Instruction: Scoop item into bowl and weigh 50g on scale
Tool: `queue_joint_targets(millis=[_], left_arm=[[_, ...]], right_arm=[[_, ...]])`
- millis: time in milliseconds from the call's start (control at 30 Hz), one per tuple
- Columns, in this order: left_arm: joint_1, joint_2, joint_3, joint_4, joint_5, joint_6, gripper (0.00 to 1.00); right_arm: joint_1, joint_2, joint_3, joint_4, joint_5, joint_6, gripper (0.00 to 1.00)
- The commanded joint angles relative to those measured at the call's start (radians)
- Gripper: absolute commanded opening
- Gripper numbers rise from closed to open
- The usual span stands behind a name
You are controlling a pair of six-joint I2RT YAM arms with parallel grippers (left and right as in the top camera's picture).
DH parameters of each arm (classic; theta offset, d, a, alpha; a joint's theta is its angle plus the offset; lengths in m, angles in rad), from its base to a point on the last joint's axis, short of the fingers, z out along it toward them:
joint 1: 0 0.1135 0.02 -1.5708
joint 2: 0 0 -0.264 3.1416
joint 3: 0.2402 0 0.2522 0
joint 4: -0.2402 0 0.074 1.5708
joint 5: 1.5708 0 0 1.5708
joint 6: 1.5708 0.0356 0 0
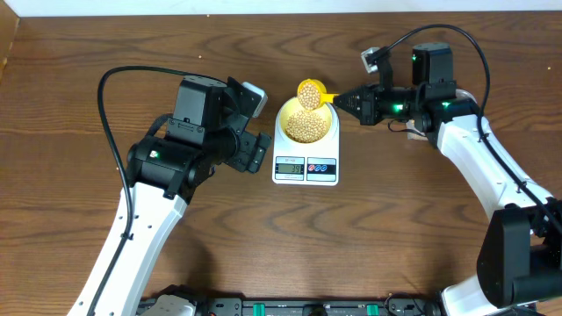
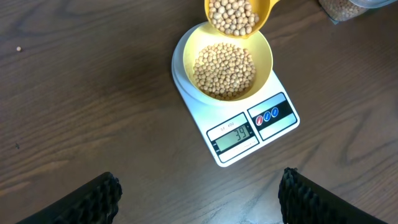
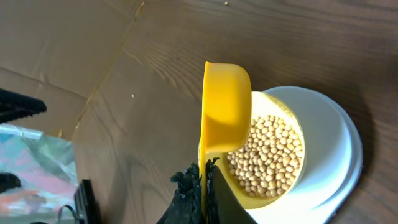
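Bowl (image 2: 265, 59) sits on scale (image 2: 198, 111) platform, mid-worktop (image 1: 88, 53), with a good layer of beans (image 2: 224, 70) inside. Scale display reads 39. Right pincer (image 1: 339, 100) pressed together, pinching the handle of a yellow scoop (image 1: 311, 91). Scoop is loaded with more beans and held over the bowl's far rim. Left pincer (image 2: 200, 180) spread wide, nothing in it, hovering just left of the scale, not touching it.
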Motion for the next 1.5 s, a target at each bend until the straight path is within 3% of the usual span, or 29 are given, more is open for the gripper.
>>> queue_joint_targets(millis=[0,400,767,1467], left_arm=[[0.004,0.003,0.0,-0.003,0.012,0.013,0.83],[0.004,0.003,0.0,-0.003,0.012,0.013,0.83],[0.004,0.003,0.0,-0.003,0.012,0.013,0.83],[0.004,0.003,0.0,-0.003,0.012,0.013,0.83]], right_arm=[[0.008,0.009,-0.001,-0.002,-0.007,-0.092,0.01],[0.037,0.009,-0.009,-0.011,0.003,-0.273,0.01],[0.052,0.009,-0.01,-0.023,0.104,-0.324,0.01],[0.038,0.009,-0.011,-0.029,0.104,-0.165,0.01]])
